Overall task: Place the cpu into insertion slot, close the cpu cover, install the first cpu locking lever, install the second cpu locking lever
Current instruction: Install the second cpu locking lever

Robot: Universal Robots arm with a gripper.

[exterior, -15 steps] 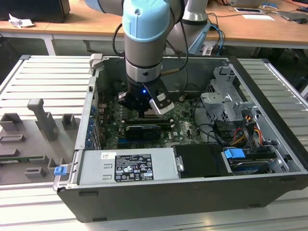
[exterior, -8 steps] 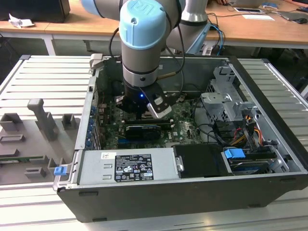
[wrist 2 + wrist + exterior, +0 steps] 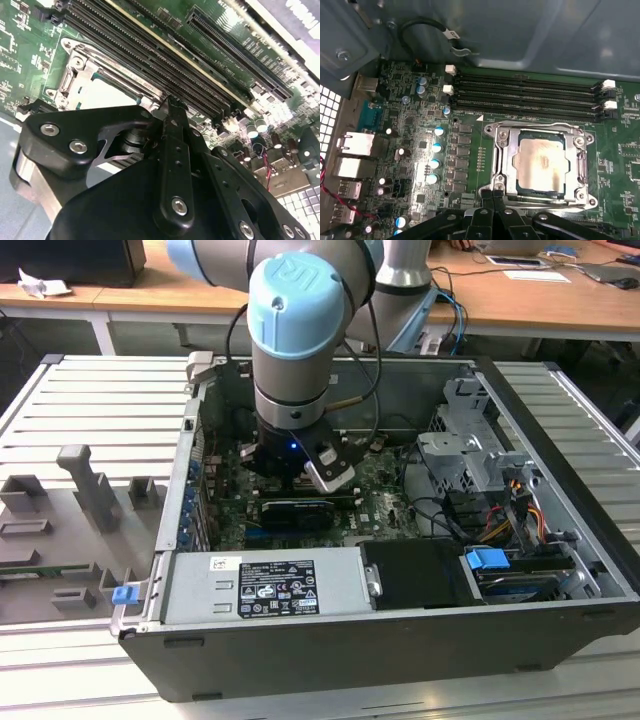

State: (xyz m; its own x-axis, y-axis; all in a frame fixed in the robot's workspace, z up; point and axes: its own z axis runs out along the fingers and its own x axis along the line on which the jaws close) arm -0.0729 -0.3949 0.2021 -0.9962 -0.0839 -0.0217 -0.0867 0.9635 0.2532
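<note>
Silvery-tan cpu [image 3: 541,161], silver cpu cover [image 3: 502,155], green circuit board [image 3: 470,145], black pincer [image 3: 172,107]

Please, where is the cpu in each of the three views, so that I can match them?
Exterior view: hidden behind the arm's wrist.
First wrist view: the cpu lies in the silver-framed socket, beyond the claw.
Second wrist view: pale patch beyond the claw.
Shared landmark: the long black memory slots, in both wrist views.
</note>
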